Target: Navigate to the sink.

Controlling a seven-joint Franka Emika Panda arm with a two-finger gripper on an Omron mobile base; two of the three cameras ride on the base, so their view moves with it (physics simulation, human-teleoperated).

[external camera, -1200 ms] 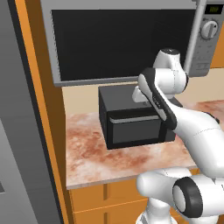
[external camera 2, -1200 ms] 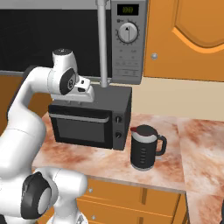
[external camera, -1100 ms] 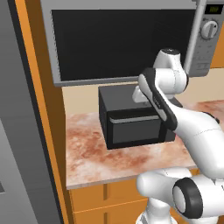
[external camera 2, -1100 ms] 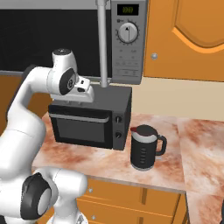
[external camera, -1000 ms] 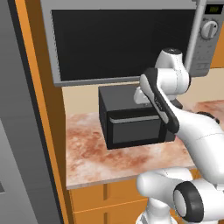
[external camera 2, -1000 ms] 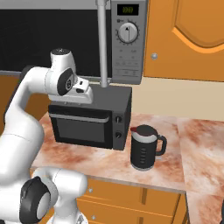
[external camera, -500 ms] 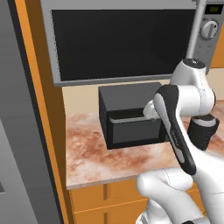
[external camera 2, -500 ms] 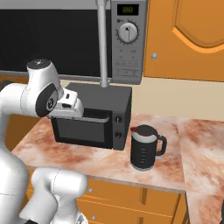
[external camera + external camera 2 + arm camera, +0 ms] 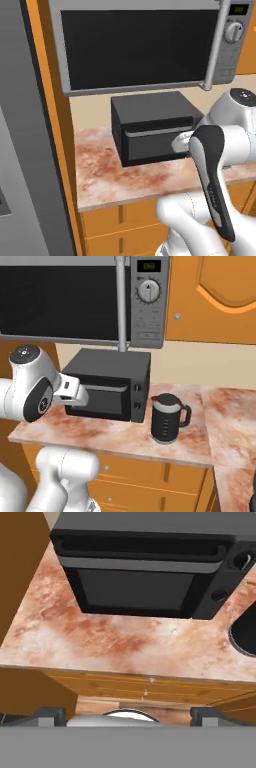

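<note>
The claw (image 9: 127,714) shows as two small dark fingertips, one at each lower corner of the hand view, set wide apart with nothing between them, so it stands open and empty. It looks down over the front edge of the marbled desk (image 9: 125,642) at a black toaster oven (image 9: 145,577), with orange drawer fronts (image 9: 145,687) below. From the base views, the arm is folded low in front of that oven (image 9: 155,130), the hand held just off its door. Above hangs a silver microwave (image 9: 80,301); beside the oven on the desk stands a black kettle (image 9: 167,418), and an orange wall cabinet (image 9: 215,296) sits above it. A tall grey panel (image 9: 25,150) closes the left.

The sink is not at this stretch of desk, so I cannot tell which way it lies from the claw, nor how its long axis runs. My judgement: since the grey panel blocks the left, the desk running on past the kettle is the likelier way to drive, and the task is far from done.
</note>
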